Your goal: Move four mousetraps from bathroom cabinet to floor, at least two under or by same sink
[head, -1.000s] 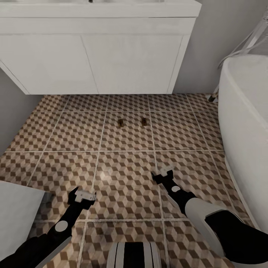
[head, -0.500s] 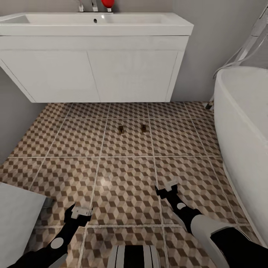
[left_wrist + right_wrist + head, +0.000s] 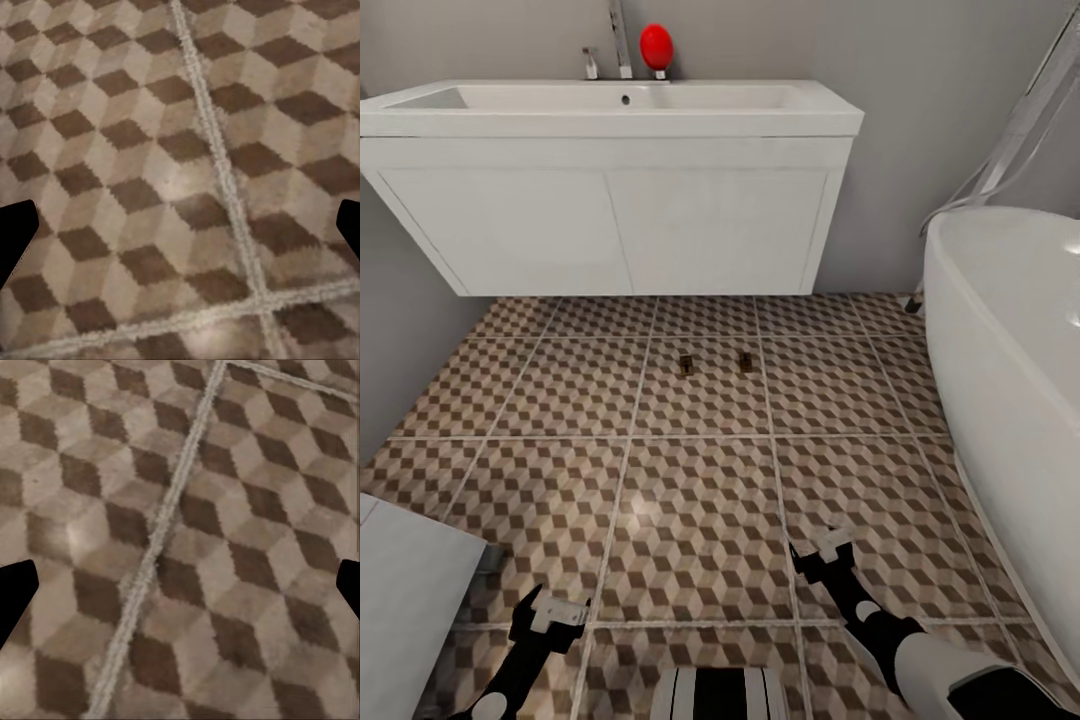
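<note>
In the head view, 2 mousetraps lie flat on the tiled floor (image 3: 700, 520) in the upper middle of the frame, one (image 3: 686, 364) to the left and the other (image 3: 745, 362) to the right, side by side with a small gap between them, both on the same large tile. They sit near the front edge of the white wall-hung sink (image 3: 610, 110), which spans the upper left and centre of the frame, with a chrome tap (image 3: 621, 40) and a red rounded object (image 3: 656, 46) on its back edge. At this size the traps show only as small dark brownish rectangles; their wire cannot be made out. A white bathtub (image 3: 1010, 350) curves down the right side of the frame, and a pale grey flat surface (image 3: 400, 590) fills the lower left corner. The left gripper (image 3: 553, 613) hangs low at the lower left, above the floor, its 2 fingers spread apart with nothing between them. The right gripper (image 3: 822, 554) hangs at the lower right of centre, also above the floor and also spread and empty. Both grippers are well apart from the mousetraps. In the left wrist view the cube-patterned tiles and a crossing of pale grout lines lie beneath, with the dark fingertips (image 3: 16, 234) at the frame's 2 side edges, wide apart. The right wrist view shows the same tile pattern and 2 slanting grout lines, with its fingertips (image 3: 16, 592) likewise set at the 2 side edges.
</note>
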